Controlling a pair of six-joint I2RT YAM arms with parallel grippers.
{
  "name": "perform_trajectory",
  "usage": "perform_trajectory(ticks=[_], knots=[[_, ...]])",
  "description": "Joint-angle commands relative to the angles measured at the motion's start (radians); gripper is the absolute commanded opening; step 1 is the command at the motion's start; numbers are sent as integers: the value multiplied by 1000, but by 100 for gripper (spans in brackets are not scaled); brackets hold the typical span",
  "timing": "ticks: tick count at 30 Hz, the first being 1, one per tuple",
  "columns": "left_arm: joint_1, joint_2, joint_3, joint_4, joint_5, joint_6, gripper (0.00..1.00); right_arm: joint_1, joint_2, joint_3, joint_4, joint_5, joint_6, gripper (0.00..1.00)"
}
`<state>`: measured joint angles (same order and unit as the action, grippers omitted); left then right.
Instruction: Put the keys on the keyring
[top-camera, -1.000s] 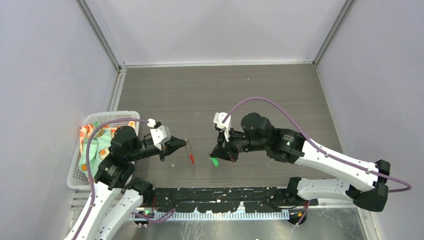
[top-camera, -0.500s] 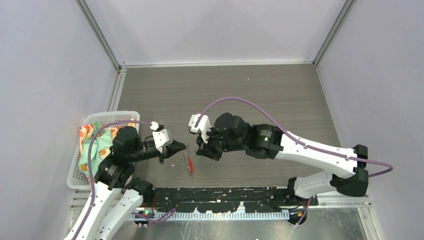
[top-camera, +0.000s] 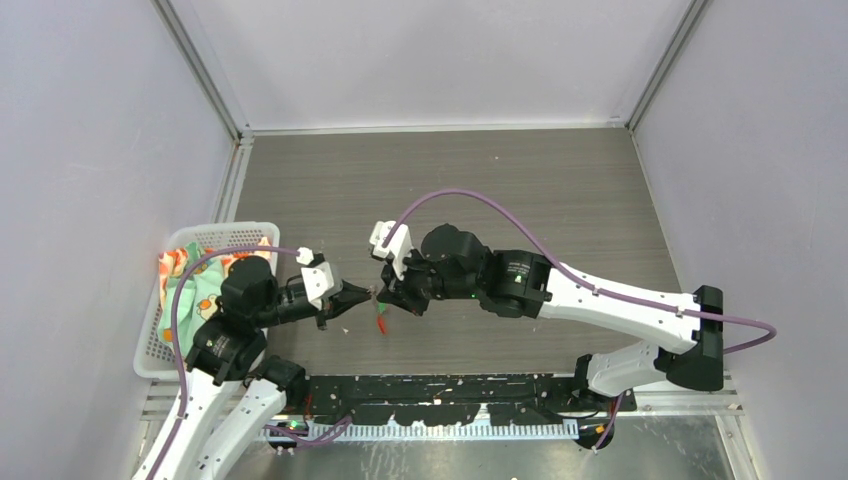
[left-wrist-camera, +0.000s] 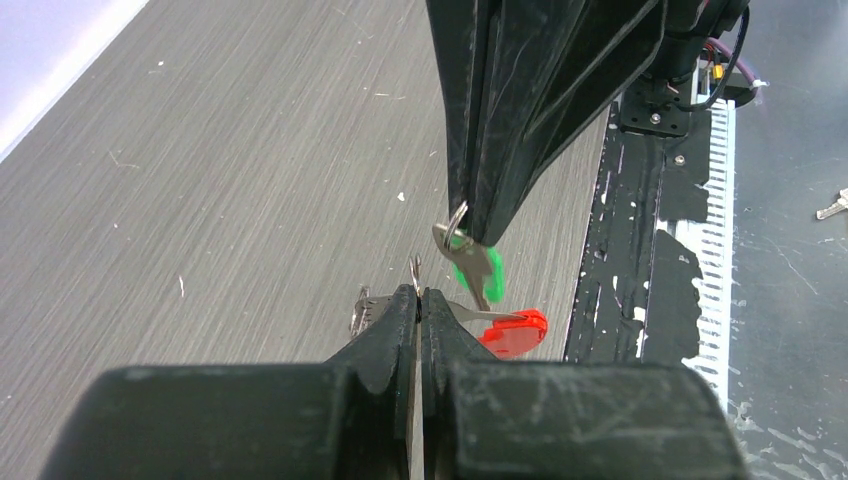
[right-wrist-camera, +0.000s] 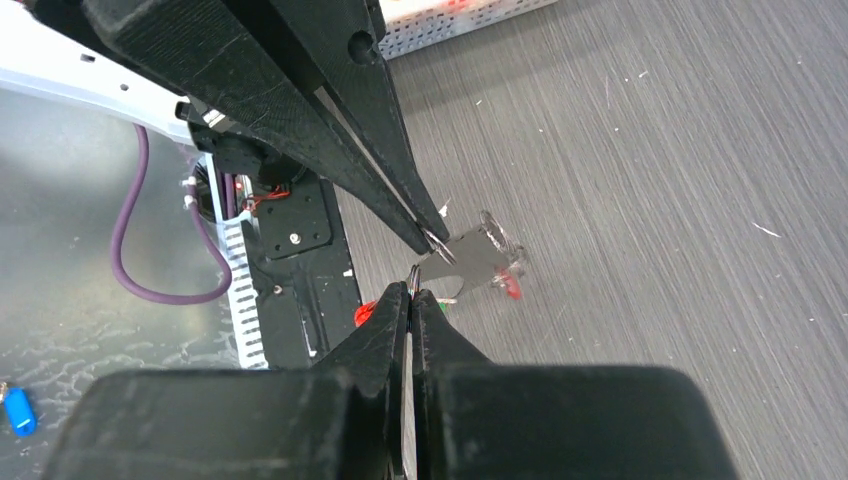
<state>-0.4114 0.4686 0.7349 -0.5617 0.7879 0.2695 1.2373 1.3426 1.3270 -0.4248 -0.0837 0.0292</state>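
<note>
My left gripper (top-camera: 366, 294) is shut on the thin metal keyring (left-wrist-camera: 415, 272), held above the table. The keyring's red strip (left-wrist-camera: 511, 331) hangs just right of the left gripper's tips (left-wrist-camera: 419, 292) and shows in the top view (top-camera: 381, 325). My right gripper (top-camera: 389, 298) is shut on the small ring of the green-headed key (left-wrist-camera: 480, 272), which hangs touching or just beside the keyring. In the right wrist view the right gripper (right-wrist-camera: 411, 292) meets the left gripper (right-wrist-camera: 431, 240) tip to tip. A flat metal key with a small red bit (right-wrist-camera: 476, 258), blurred, hangs at the left tips.
A white basket (top-camera: 243, 232) holding a colourful cloth stands at the left edge. A black base plate (top-camera: 450, 388) runs along the near edge. A loose key (left-wrist-camera: 832, 208) and a small blue thing (right-wrist-camera: 18, 410) lie on the metal surface beyond it.
My right arm has swung left with the green key until its tips meet the left gripper's tips. The left gripper has shifted only slightly, still holding the keyring.
</note>
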Motion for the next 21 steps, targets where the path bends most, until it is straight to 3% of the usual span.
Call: perform_trajectory(ticks=[1, 21], knots=[[-3, -8, 31, 33, 10, 4, 0, 6, 13, -10, 106, -34, 28, 1], [-3, -51, 10, 34, 45, 44, 0, 5, 52, 34, 75, -11, 24, 1]])
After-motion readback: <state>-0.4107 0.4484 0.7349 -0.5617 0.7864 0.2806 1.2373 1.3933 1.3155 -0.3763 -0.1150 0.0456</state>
